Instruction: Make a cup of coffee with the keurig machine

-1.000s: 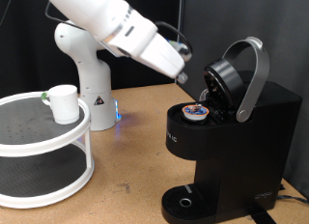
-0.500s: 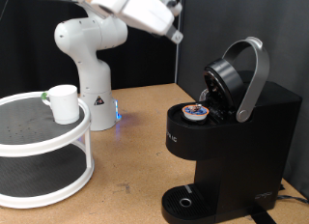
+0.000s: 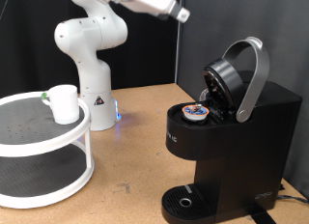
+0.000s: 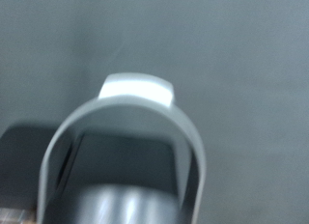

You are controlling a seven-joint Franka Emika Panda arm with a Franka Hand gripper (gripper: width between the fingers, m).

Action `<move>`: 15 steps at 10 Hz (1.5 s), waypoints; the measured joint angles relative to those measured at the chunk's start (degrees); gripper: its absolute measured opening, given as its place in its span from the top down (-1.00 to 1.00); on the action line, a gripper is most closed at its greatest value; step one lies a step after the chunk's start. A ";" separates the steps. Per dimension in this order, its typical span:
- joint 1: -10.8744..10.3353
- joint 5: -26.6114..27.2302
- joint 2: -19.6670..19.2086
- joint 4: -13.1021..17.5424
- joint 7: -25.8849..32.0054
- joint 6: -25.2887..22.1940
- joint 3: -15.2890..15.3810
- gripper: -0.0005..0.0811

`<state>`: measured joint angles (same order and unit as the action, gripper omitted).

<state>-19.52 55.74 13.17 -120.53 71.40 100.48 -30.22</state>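
Up at the top edge of the exterior view, right of centre, only the tip of the end effector [image 3: 180, 14] shows, well above everything on the counter [image 3: 145, 137]. It touches nothing and nothing shows between its fingers; whether the fingers are apart or together cannot be told, since most of the hand is cut off by the frame and the wrist view shows no fingers.

At the left of the exterior view stands a white two-tier round rack [image 3: 39, 147]. The cup [image 3: 64, 103] sits upright on its top shelf, near the shelf's right rim, with something small and green just beside it at its left.

Behind the rack, toward the upper left centre, rises the white base of the robot arm [image 3: 89, 60], with a blue light glowing low at its foot.

On the right half stands the keurig machine [image 3: 232, 137], black and boxy, its lid swung open and its grey arched handle [image 3: 253, 74] tilted up and back. A coffee pod [image 3: 196, 111] with a blue and orange top sits in the open holder. The round drip tray [image 3: 185, 202] at the base is bare.

The wrist view is blurred; it shows the grey arched handle [image 4: 126, 156] of the machine against a dark backdrop.
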 joint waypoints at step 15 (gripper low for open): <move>-4.04 0.73 -2.02 8.20 -13.82 8.44 12.66 -0.98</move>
<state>-23.56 56.47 11.15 -112.33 57.58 108.92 -17.56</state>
